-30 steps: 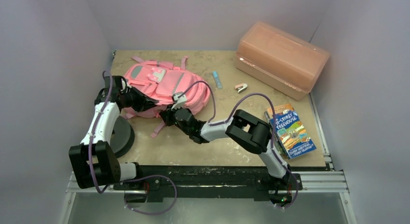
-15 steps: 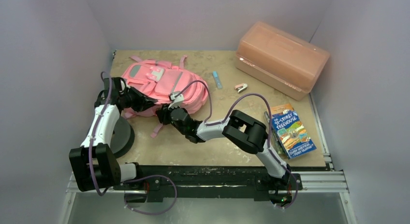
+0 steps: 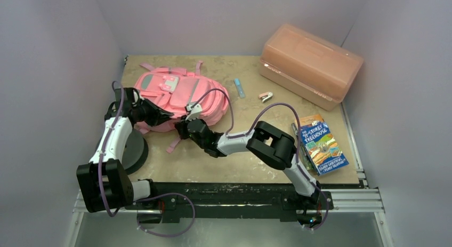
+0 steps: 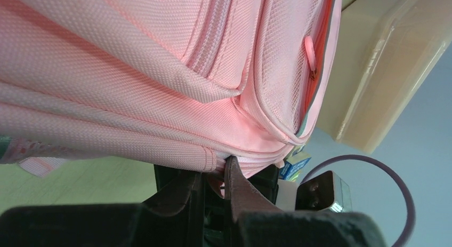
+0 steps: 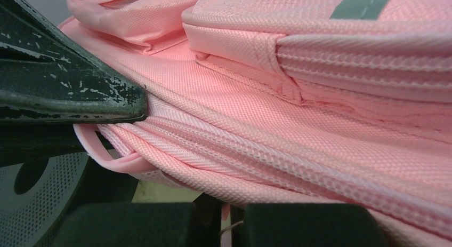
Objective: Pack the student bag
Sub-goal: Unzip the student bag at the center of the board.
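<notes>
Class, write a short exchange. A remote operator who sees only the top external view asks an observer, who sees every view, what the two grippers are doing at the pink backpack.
Operator: From above, the left gripper and the right gripper both meet the near edge of the student bag. Is the left one gripping?
Observer: Yes. Its wrist view shows the fingers closed on the bag's bottom seam.
Operator: And the right?
Observer: It is shut, with a thin pink strip of the bag between its fingers.
Operator: Is either one on a zip?
Observer: I can't tell what that strip is. The left wrist view does show a pink zip pull on the bag's side, clear of both grippers.
</notes>
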You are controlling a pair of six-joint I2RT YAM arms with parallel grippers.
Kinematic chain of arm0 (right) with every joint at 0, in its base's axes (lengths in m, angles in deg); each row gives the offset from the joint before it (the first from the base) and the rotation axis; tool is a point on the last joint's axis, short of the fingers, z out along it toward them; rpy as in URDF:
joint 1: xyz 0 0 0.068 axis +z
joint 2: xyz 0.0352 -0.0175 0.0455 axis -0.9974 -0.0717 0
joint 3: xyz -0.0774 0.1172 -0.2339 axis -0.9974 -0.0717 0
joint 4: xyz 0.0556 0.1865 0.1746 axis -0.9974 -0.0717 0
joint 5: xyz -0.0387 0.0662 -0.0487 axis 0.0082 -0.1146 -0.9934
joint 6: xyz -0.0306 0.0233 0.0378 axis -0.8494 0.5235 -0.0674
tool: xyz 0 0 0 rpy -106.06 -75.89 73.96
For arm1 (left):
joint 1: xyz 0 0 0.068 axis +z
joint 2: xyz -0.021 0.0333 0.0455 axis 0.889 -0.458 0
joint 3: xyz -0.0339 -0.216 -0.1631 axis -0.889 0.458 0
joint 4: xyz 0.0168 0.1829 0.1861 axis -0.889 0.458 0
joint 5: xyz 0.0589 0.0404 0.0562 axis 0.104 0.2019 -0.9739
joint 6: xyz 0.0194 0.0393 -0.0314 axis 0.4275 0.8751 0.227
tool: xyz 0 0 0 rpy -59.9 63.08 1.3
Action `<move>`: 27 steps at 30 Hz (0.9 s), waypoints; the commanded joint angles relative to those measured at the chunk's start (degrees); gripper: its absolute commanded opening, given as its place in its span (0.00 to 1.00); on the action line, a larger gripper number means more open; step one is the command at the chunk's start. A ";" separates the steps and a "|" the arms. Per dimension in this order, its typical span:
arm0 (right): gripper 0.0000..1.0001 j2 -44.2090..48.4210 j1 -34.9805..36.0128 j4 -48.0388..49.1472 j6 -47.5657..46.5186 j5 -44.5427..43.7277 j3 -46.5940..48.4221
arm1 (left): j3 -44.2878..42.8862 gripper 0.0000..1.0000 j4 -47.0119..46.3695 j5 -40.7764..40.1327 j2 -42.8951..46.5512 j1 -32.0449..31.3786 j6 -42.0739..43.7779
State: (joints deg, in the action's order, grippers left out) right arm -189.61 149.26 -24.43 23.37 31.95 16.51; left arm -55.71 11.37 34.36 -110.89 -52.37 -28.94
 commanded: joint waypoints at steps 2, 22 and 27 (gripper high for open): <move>0.00 5.25 -1.41 -11.37 -2.56 -2.40 1.34 | -4.25 0.00 5.12 0.19 0.67 -0.40 8.02; 0.00 18.19 -1.56 -12.26 -7.86 2.48 -14.89 | -7.17 0.00 6.10 -6.42 -0.92 -0.01 20.66; 0.00 19.61 -1.50 -16.67 -7.53 -4.43 -13.66 | -7.32 0.00 8.14 -8.82 -0.06 0.05 22.64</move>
State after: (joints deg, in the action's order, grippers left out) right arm -173.20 148.19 -40.96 18.14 32.21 2.26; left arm -60.93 19.85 26.20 -112.42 -52.63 -10.93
